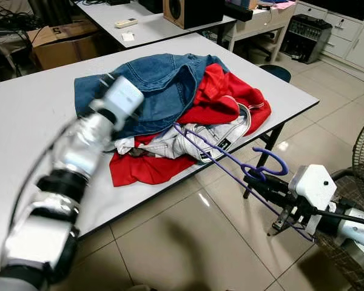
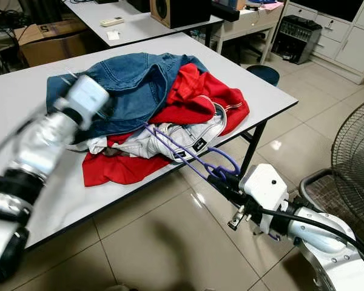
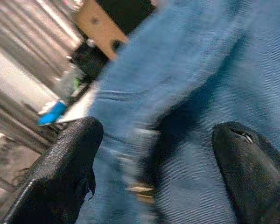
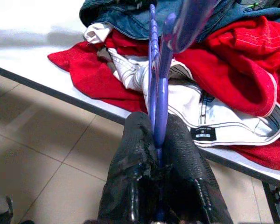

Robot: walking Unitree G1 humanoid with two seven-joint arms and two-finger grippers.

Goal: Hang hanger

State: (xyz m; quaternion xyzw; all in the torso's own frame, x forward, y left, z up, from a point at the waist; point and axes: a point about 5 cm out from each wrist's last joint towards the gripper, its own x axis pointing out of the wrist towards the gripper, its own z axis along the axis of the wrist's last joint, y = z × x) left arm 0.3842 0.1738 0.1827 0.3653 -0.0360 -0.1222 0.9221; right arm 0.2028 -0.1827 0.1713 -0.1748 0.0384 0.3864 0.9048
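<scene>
Right wrist view looks along the right gripper [image 4: 159, 140], its textured black fingers clamped on the thin purple hanger [image 4: 157, 84], which reaches from beyond the white table's [image 1: 30, 109] edge onto the clothes. The head views add the hanger's curled hook beside that gripper. Left wrist view has the left gripper [image 3: 154, 154] spread wide over ribbed blue denim [image 1: 158, 79].

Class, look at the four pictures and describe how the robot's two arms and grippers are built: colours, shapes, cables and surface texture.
Both arms are silver metal segments with black joint bands. The left arm ends in a white boxy wrist housing. The right arm has a similar white angular housing with a black cable running along it. The left gripper has two broad black fingers with a grainy, pebbled surface; the right gripper has the same textured black fingers.
</scene>
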